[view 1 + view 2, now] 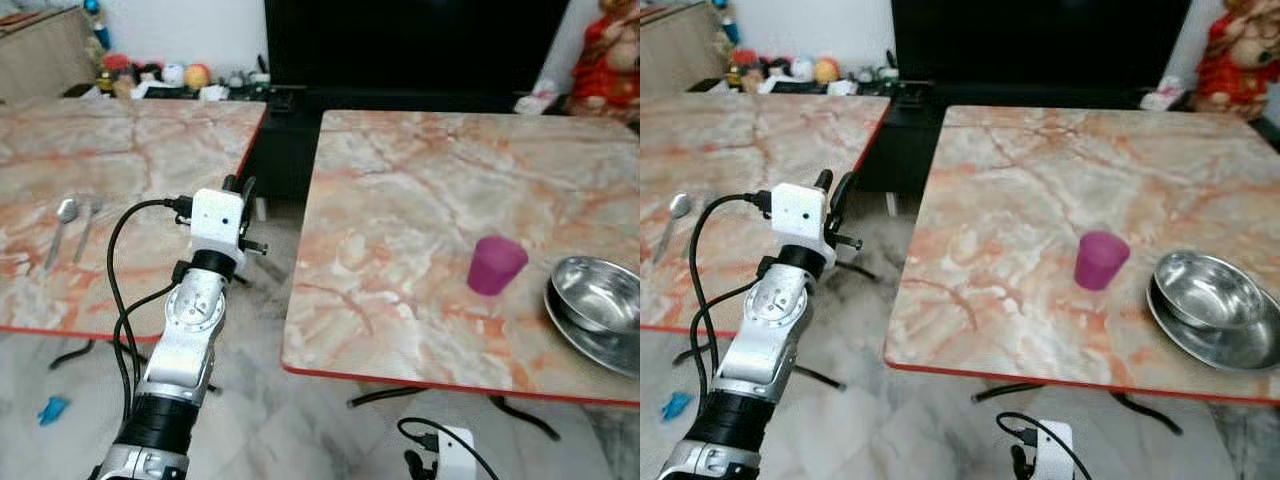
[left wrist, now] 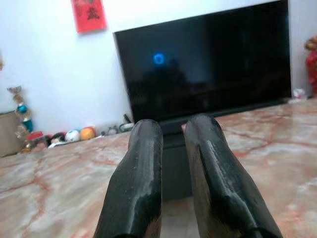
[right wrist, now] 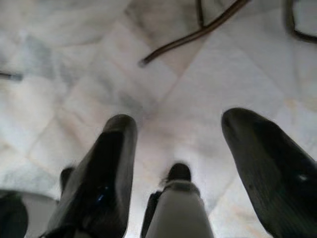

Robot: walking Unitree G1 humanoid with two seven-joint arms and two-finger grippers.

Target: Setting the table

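Two marble-topped tables with red edges, side by side with a gap of pale floor [image 1: 270, 400] between: right table [image 1: 420, 200] ahead, left table [image 1: 110, 150] off to the left. Beyond both, a big black television [image 1: 410, 40] against the white wall, with small ornaments [image 1: 150, 75] on a low shelf to its left.

On the right table near its right edge, a steel bowl [image 1: 598, 293] resting in a steel plate [image 1: 585, 340]. Just left of those, apart from them, a purple cup [image 1: 495, 265], upright. On the left table, near its front, a spoon [image 1: 58, 230] and a fork [image 1: 86, 228] lying close together.

Left gripper [image 1: 240, 195] raised over the gap beside the left table's corner, fingers [image 2: 141, 188] nearly together with a narrow slit between, nothing held. Right gripper [image 3: 181, 148] low over the floor, fingers [image 3: 106, 173] spread wide, empty. On the floor at far left, a small blue scrap [image 1: 52, 409].
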